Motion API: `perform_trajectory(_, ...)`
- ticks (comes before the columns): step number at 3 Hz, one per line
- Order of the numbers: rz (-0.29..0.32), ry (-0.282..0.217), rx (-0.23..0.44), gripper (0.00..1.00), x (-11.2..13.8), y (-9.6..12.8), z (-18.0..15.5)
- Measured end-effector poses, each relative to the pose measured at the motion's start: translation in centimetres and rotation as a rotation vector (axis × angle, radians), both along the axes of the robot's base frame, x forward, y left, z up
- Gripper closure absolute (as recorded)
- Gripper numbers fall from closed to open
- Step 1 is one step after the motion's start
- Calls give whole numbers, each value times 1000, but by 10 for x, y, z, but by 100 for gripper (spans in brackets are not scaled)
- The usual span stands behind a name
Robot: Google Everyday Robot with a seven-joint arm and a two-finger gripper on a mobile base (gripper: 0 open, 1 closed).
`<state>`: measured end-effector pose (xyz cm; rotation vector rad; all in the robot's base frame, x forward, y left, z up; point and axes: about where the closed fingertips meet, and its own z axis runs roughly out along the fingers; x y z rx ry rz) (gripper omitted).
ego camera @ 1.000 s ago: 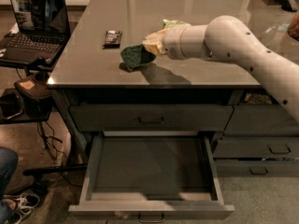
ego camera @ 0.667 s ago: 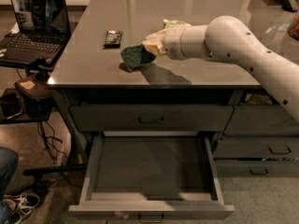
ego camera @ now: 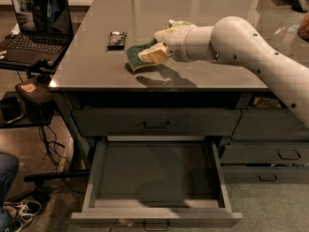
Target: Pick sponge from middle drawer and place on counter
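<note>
We see an open laptop (ego camera: 41,21) on a stand at the left. A small black flat thing (ego camera: 117,38) lies on the counter (ego camera: 87,66), left of the gripper (ego camera: 155,53).

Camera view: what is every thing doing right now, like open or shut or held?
sponge: by the gripper, seemingly resting on the counter.
gripper: opening by the sponge, over the counter's front part.
middle drawer: pulled open, nothing in it.
top drawer: shut.
laptop: lid open, screen lit.
</note>
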<state>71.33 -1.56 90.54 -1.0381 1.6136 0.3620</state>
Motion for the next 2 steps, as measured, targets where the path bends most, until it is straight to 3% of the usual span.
perform_trajectory(1, 0, 0, 0, 0, 0, 0, 0)
perform_trajectory(2, 0, 0, 0, 0, 0, 0, 0)
